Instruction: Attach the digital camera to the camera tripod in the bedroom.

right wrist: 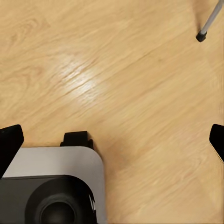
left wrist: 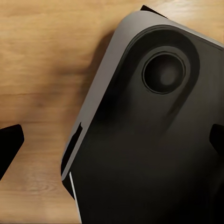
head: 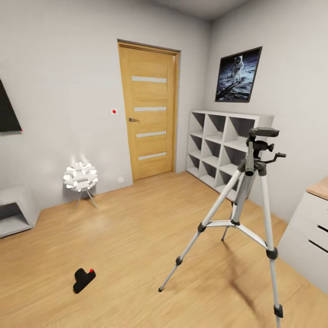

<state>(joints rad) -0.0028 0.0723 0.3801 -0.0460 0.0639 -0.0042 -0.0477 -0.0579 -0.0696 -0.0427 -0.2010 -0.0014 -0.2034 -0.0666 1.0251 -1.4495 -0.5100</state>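
The digital camera (head: 83,279), small and black with a red button, lies on the light wood floor at the lower left of the head view. The camera tripod (head: 249,169) stands upright to its right, with silver legs spread, a black head on top and nothing mounted on it. One tripod foot (right wrist: 201,36) appears in the right wrist view, far from the fingers. My left gripper (left wrist: 112,144) is open above the robot's dark base (left wrist: 154,140). My right gripper (right wrist: 112,144) is open over bare floor. Neither holds anything, and both are away from the camera.
A white ball lamp (head: 80,176) stands by the far wall, left of a wooden door (head: 148,116). A white cube shelf (head: 223,146) sits behind the tripod. A white desk with drawers (head: 310,237) is at the right edge and a grey low unit (head: 16,209) at the left.
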